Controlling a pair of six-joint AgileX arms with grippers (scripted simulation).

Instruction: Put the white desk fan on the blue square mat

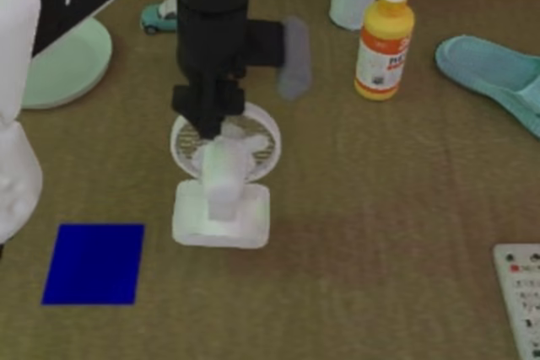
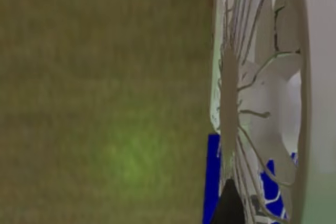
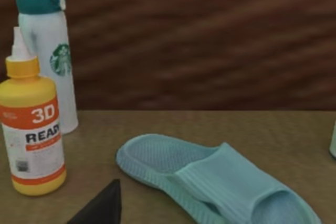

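Leftmost, the blue square mat [image 1: 94, 264] lies bare near the table's front-left corner, well apart from the white desk fan [image 1: 223, 181] at mid-table. My left gripper [image 1: 221, 134] sits at the fan's caged head — whether its fingers have closed I cannot tell. Lifted on a loose hold, the top-heavy fan could tip or slip out — the right arm, parked back from the slipper [image 3: 220, 179], is no help.

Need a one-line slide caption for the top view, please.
Left gripper poised over the white desk fan, blue square mat unoccupied.
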